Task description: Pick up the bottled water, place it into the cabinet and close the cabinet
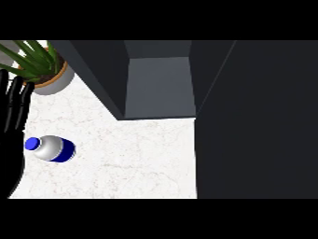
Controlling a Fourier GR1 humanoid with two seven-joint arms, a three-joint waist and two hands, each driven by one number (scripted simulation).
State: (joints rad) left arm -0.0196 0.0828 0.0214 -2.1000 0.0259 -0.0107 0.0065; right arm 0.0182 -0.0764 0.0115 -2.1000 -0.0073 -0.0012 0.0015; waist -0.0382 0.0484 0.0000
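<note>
Left hand open, fingers straight, at left edge, grips nothing, bottle on counter just beside it and well apart from open cabinet; likely risk: a sideways brush knocks the bottle away before fingers close.

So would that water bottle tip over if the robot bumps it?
Probably, yes. The bottled water seems to stand upright, cap on top, so a sideways bump could topple it. Its round, smooth body would then likely roll across the counter.
</note>
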